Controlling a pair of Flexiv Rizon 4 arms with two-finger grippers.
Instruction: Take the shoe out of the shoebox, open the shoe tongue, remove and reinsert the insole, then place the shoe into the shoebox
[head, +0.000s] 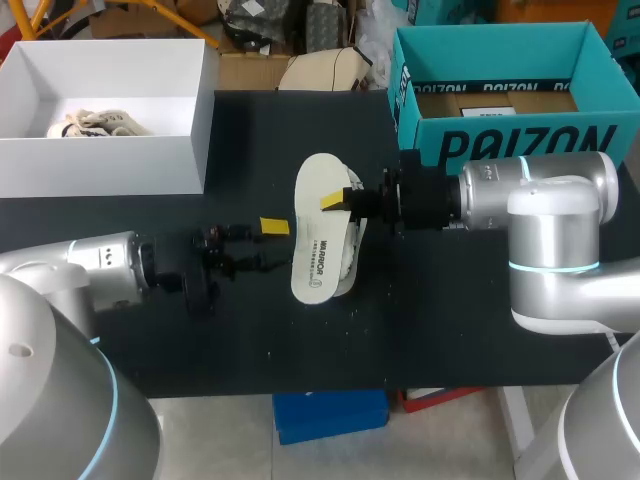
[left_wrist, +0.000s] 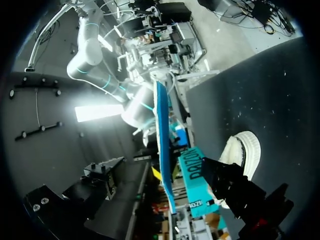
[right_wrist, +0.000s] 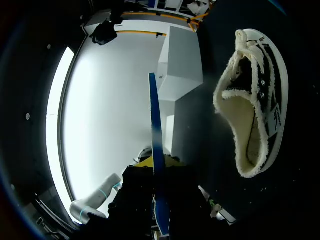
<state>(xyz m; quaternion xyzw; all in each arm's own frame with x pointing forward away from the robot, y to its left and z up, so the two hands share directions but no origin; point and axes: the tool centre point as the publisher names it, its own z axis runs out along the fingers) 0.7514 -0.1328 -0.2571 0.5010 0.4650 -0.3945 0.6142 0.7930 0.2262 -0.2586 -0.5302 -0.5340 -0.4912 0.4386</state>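
A white insole (head: 318, 235) with a blue underside hangs over the black table, and my right gripper (head: 340, 198) is shut on its edge. In the right wrist view the insole (right_wrist: 154, 130) shows edge-on as a thin blue strip rising from between that gripper's fingers (right_wrist: 145, 162). The fleece-lined shoe (right_wrist: 255, 100) stands upright on the table beside it; in the head view the shoe (head: 352, 262) is mostly hidden under the insole. My left gripper (head: 274, 245) stands wide open just left of the insole, holding nothing. The left wrist view shows the insole (left_wrist: 162, 150) edge-on and the shoe (left_wrist: 245, 150) ahead.
A white shoebox (head: 190, 140) stands at the back left with another shoe (head: 95, 123) inside. A teal box (head: 510, 140) stands at the back right, close behind my right arm. The table's front edge runs near both arms.
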